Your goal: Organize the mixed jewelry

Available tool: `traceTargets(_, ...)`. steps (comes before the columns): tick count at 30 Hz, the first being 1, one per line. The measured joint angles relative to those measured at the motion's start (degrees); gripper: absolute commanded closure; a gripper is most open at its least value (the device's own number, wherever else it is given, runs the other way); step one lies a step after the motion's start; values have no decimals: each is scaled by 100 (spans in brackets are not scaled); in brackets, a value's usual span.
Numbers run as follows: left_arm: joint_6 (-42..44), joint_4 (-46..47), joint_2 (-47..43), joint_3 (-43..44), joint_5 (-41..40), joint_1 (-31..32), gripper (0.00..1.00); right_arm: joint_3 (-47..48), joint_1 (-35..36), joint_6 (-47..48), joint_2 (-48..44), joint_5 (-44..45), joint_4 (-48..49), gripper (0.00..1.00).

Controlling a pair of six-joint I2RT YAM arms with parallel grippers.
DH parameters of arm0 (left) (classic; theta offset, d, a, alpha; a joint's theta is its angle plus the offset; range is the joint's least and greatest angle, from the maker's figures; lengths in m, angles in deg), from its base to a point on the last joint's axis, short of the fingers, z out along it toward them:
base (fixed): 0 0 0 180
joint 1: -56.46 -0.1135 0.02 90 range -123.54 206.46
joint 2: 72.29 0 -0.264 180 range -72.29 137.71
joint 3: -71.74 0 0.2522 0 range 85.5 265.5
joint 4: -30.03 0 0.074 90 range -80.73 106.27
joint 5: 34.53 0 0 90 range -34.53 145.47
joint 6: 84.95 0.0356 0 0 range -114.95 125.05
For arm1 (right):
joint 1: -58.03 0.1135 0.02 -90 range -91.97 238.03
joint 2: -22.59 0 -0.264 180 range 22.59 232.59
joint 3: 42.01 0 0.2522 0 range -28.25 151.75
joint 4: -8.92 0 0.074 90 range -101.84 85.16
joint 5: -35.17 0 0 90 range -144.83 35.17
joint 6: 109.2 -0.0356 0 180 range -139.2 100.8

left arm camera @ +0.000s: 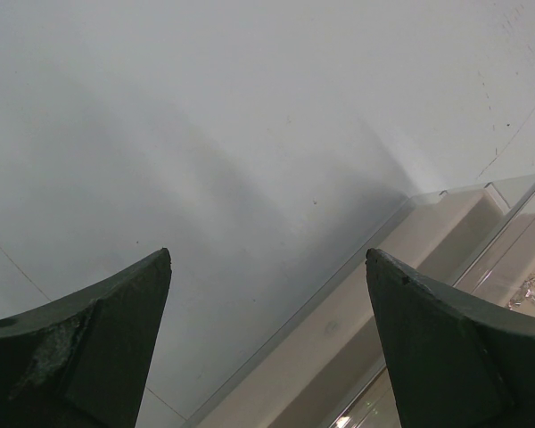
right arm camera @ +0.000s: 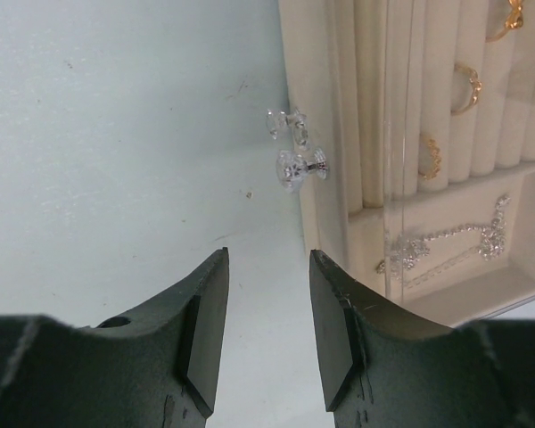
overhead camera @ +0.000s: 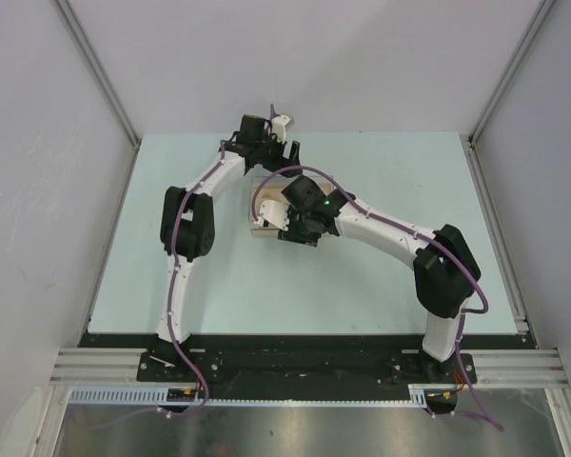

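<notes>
Closest in the right wrist view, the right claw (right arm camera: 267,267) shows two dark fingers (right arm camera: 205,312) a narrow gap apart, with nothing between them and only bare tabletop (right arm camera: 116,134) under them. At 12 o'clock from that gap, a crystal knob (right arm camera: 300,166) juts from the side wall of the beige tray (right arm camera: 325,107), which fills the frame from 1 to 3 o'clock. Gold rings (right arm camera: 468,87) sit tucked in its padded slots. A silvery chain (right arm camera: 446,239) lies in the open compartment just below the slots, at 3 o'clock. The left wrist view shows none of the rings. There the left claw (left arm camera: 267,267) is spread wide and empty above the tabletop. The tray's edge runs along 4 o'clock under a clear pane (left arm camera: 517,183), with a silvery glint at the frame's right edge too small to name. Only the top view shows both arms. They bend inward toward the tray near the tabletop's centre, the right wrist over it and the left reaching toward 12 o'clock beyond it. The right claw's fingers are hidden there. The tabletop is pale blue-green with a few dark specks, and plain grey walls (overhead camera: 314,57) enclose it.
</notes>
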Motion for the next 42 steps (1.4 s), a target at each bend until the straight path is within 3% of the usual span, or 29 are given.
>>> traceTargets(42, 0, 20, -22, -37, -2, 0, 5, -26, -87, -286, 411, 549, 599, 52)
